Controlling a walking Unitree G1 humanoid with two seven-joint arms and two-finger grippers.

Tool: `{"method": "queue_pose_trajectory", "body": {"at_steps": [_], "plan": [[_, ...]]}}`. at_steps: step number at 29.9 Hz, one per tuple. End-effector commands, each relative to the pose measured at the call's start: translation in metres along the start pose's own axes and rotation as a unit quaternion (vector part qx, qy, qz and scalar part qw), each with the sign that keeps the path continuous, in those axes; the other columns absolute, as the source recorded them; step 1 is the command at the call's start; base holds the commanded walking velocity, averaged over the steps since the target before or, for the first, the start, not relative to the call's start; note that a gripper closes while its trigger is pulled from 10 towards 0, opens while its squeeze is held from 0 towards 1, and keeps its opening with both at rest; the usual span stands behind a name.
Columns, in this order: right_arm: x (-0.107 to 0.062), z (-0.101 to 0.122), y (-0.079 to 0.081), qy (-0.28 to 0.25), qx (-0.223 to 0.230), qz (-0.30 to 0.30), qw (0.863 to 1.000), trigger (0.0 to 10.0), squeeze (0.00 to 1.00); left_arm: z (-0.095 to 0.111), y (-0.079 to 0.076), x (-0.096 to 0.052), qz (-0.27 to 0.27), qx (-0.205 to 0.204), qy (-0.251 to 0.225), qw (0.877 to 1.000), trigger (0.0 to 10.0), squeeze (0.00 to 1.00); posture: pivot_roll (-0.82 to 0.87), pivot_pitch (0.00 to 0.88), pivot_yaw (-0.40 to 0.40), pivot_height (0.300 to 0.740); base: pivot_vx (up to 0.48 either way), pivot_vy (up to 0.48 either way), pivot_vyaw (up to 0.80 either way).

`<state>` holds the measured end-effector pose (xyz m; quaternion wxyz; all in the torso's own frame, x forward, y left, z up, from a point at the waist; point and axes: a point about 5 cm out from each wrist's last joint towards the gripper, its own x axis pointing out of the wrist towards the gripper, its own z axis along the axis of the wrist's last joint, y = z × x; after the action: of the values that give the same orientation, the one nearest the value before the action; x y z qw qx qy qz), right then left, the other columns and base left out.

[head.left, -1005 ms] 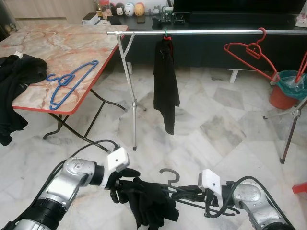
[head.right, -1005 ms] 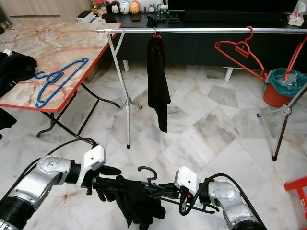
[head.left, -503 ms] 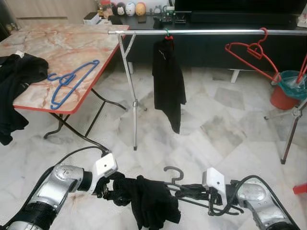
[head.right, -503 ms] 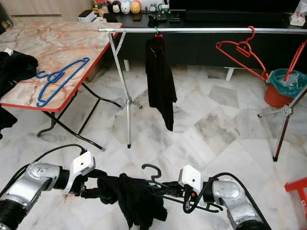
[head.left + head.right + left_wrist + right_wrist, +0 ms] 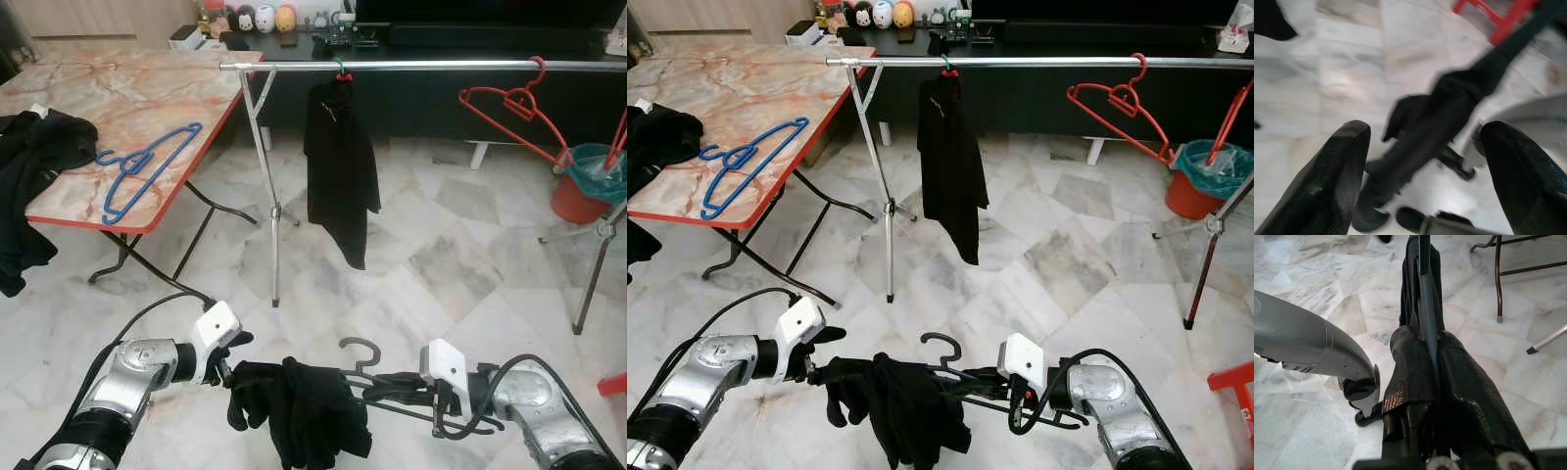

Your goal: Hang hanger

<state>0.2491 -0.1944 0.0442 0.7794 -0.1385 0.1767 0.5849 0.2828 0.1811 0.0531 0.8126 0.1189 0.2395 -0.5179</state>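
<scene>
My right gripper (image 5: 387, 388) is low over the floor, shut on a black hanger (image 5: 1426, 340). The hanger's hook (image 5: 359, 352) points up, and a black garment (image 5: 306, 411) is draped over its far end. My left gripper (image 5: 233, 356) sits just left of the garment, open, with its fingers (image 5: 1339, 171) spread and a dangling black sleeve (image 5: 1435, 122) ahead of them, untouched. Across the back runs the silver clothes rail (image 5: 421, 66). It carries a black garment on a green hanger (image 5: 341, 166) and a bare red hanger (image 5: 509, 103).
A marble-top folding table (image 5: 88, 98) at left holds a blue hanger (image 5: 147, 166) and black clothes (image 5: 29, 166). The rail's stand leg (image 5: 274, 225) is ahead. An orange bin (image 5: 586, 181) and a red stool (image 5: 613, 384) are at right. Open marble floor lies between me and the rail.
My left gripper let go of the black garment and drew back to the left, fingers now apart. The garment hangs bunched from the hanger, which my right gripper still holds.
</scene>
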Motion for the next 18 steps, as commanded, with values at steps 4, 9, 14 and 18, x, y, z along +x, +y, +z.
{"method": "queue_pose_trajectory", "body": {"at_steps": [4, 9, 14, 18], "plan": [[-0.001, 0.008, -0.002, -0.022, -0.011, -0.005, 1.000, 0.0, 0.00, -0.012, -0.010, 0.001, -0.041, -0.014, 0.017, 0.999, 10.0, 0.00, 0.01, 0.050, 0.065, 0.740, 0.000, 0.000, 0.00], [0.000, 0.009, -0.002, -0.022, -0.012, -0.002, 1.000, 0.0, 0.00, -0.010, -0.011, 0.006, -0.043, -0.001, 0.014, 0.999, 10.0, 0.00, 0.01, 0.043, 0.064, 0.740, 0.000, 0.000, 0.00], [0.000, 0.010, -0.001, -0.023, -0.012, 0.003, 1.000, 0.0, 0.00, 0.007, -0.006, 0.012, -0.025, 0.015, -0.022, 0.999, 10.0, 0.00, 0.01, 0.042, 0.062, 0.740, 0.000, 0.000, 0.00], [0.000, 0.010, -0.001, -0.023, -0.012, 0.004, 1.000, 0.0, 0.00, -0.001, -0.005, 0.008, -0.024, 0.020, 0.003, 0.999, 10.0, 0.00, 0.01, 0.041, 0.063, 0.740, 0.000, 0.000, 0.00]]}}
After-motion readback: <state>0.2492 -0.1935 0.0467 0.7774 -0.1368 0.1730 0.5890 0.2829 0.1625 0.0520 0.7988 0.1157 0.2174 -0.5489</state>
